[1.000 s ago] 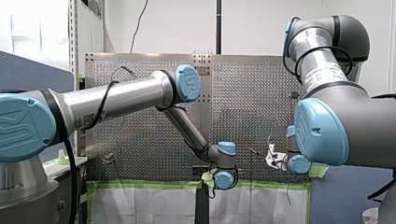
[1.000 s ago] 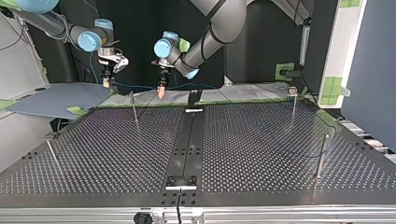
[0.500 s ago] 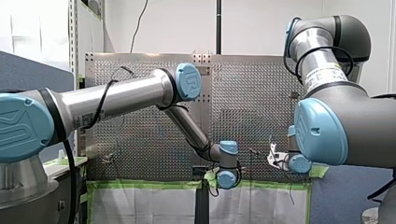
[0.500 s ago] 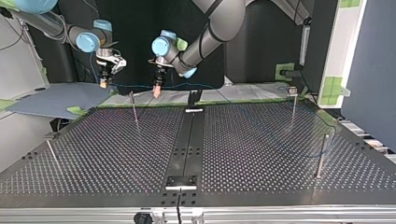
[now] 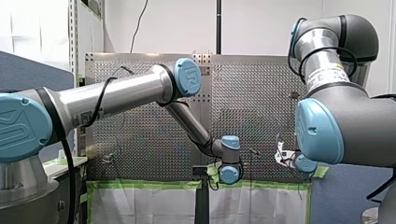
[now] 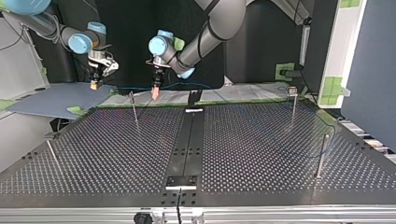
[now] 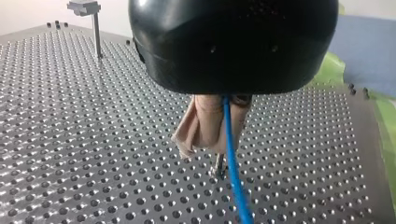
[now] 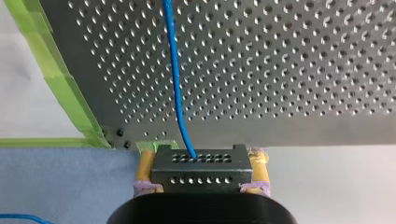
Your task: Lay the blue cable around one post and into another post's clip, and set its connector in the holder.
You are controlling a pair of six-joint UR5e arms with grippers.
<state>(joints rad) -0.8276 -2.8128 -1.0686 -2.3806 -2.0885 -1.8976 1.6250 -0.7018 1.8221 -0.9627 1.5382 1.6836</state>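
My right gripper point(image 6: 95, 85) has drawn away from the thin post point(image 6: 134, 108), while my left gripper point(image 6: 154, 92) has come nearer to it. The post stands between them, at the far edge of the perforated table point(image 6: 261, 140). My right gripper hangs off the plate beyond that edge, past the green tape point(image 8: 70, 88) and over a grey-blue sheet point(image 6: 56, 100). My left gripper is just beside the post, above the dotted metal. A clip-topped post point(image 6: 293, 100) stands well apart from the thin one.

Both wrists point their fingers downward. My left arm reaches in long, bent at the elbow.

My right gripper's yellow pads point(image 8: 145, 167) clamp the connector point(image 8: 198, 169), a black boxy block with rows of small holes. The blue cable point(image 8: 175, 79), thin and smooth, leaves that block and runs over the plate. My left gripper's beige pads point(image 7: 205, 123) are pinched together on the cable.
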